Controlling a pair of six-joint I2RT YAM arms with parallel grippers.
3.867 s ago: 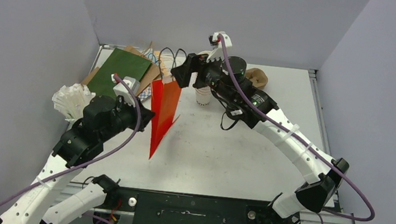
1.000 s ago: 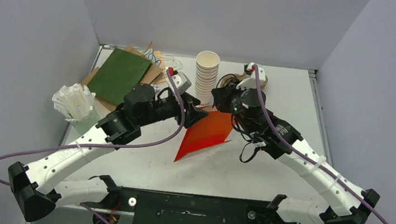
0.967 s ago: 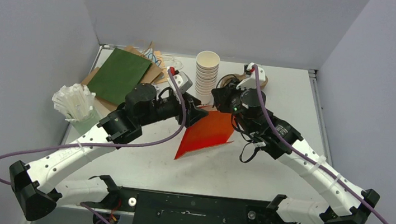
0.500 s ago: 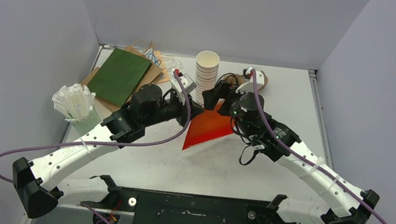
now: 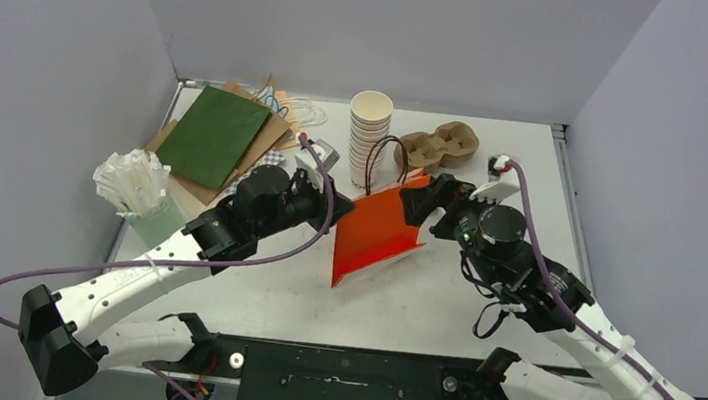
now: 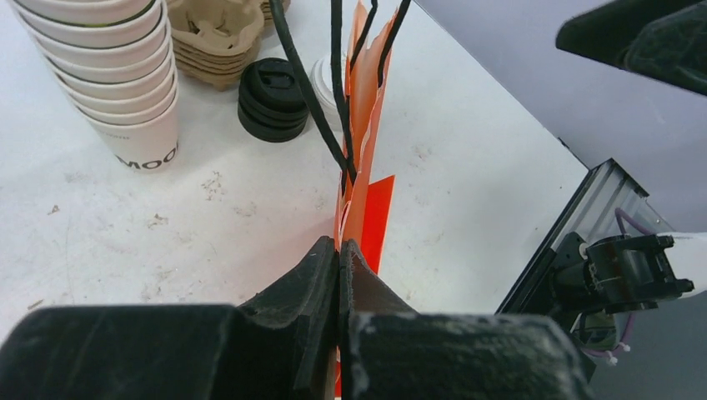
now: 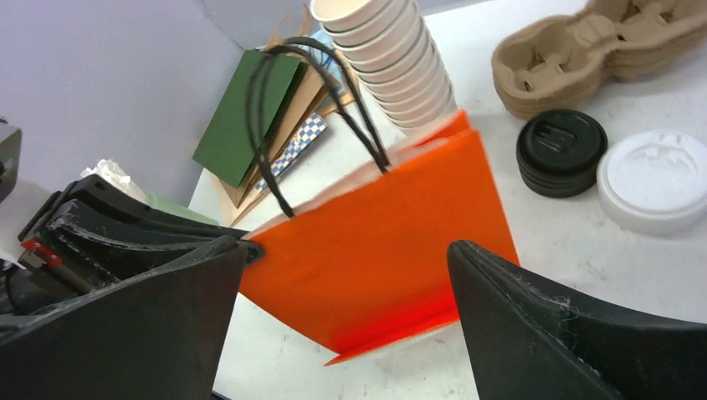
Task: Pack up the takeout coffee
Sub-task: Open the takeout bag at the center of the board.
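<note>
Since a second ago the right hand has let go of the orange paper bag and drawn back to the right; its fingers now stand wide apart, just beside the right edge of the bag and holding nothing. The left hand has closed and is clamped on the left edge of the bag, so the bag is held above the table still pressed flat, with its black handles pointing up. Behind it are the stack of white cups and the cardboard cup carriers, and near them lie black lids and a white lid. I cannot see any capped coffee cup in these views. I judge the step in hand is preparing the bag. Next, the mouth must be pulled open, probably by the right hand taking one wall or handle while the left keeps hold.
</note>
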